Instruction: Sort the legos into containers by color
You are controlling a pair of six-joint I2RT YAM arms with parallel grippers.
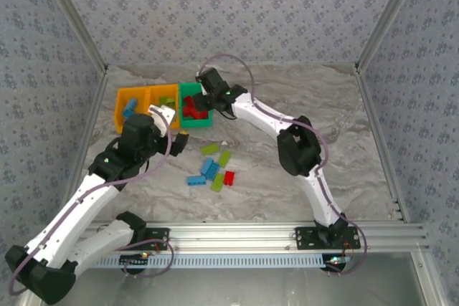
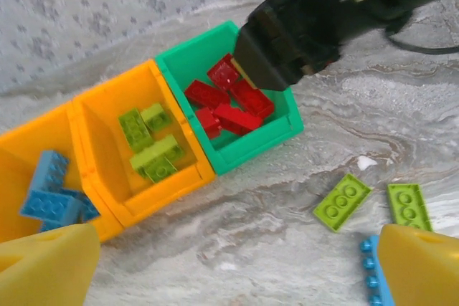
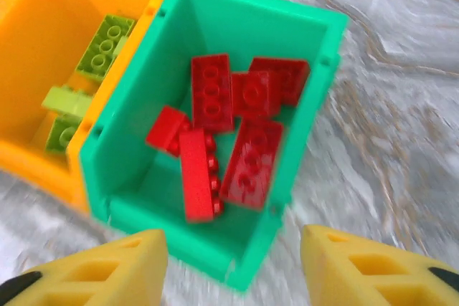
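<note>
Red legos (image 3: 229, 127) are lying heaped in the green bin (image 3: 237, 19), and the right pincer (image 3: 233, 266) is hovering just above, its fingers apart and gripping nothing. Lime legos (image 2: 150, 145) are sitting in the middle orange bin (image 2: 97, 145), blue legos (image 2: 54, 195) in the end orange bin (image 2: 14, 166). Left pincer (image 2: 233, 270) is hanging wide apart over the counter (image 2: 287, 249), near loose legos (image 1: 213, 170).

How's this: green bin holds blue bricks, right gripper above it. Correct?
No. The green bin holds red bricks, not blue, as the right wrist view shows. The right gripper is above it.
</note>
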